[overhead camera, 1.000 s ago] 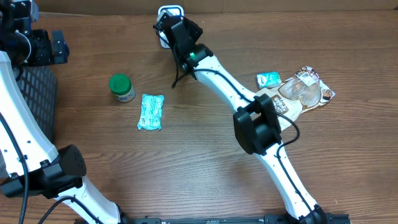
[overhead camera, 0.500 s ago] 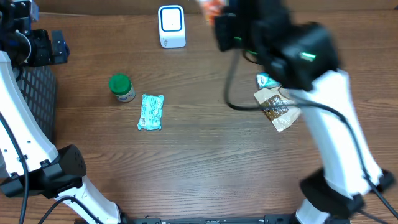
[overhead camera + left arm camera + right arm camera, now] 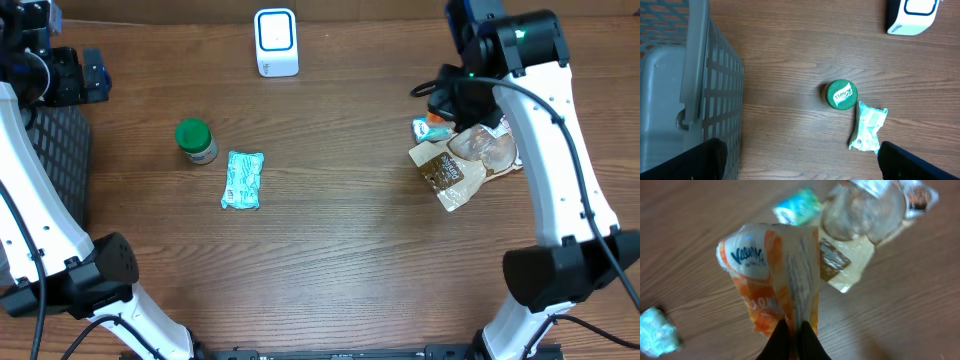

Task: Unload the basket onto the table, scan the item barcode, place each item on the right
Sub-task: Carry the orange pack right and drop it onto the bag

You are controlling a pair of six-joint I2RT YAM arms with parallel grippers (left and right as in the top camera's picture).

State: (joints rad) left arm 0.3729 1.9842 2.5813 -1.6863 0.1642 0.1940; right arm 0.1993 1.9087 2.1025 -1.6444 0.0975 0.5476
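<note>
Where the right gripper (image 3: pixel 792 330) sits: raised above the far right part of the table (image 3: pixel 330 260), over a pile of pouches.
right fingers (image 3: pixel 777 342): pressed together on the lower end of the orange packet (image 3: pixel 775 275), with almost no gap between them.
orange packet: off the table, hanging from the right gripper. It is crumpled, white and orange, with blue lettering on the white end. A printed seam faces the wrist camera, and no barcode can be made out.
scanner (image 3: pixel 275 42): white, with a blue-rimmed face, standing by the far edge near its middle, well apart from the packet.
left gripper (image 3: pixel 799 155): fingers spread wide with nothing between them, up by the far left corner.
basket (image 3: pixel 715 85): grey mesh, at the left edge.
green-lidded jar (image 3: pixel 196 140): upright, in the left half of the table.
teal sachet (image 3: pixel 243 180): lying flat just beside the jar, on its near right side.
pile: a small teal pouch (image 3: pixel 432 128) and a clear-and-brown pouch (image 3: pixel 470 160), overlapping, towards the right edge.
</note>
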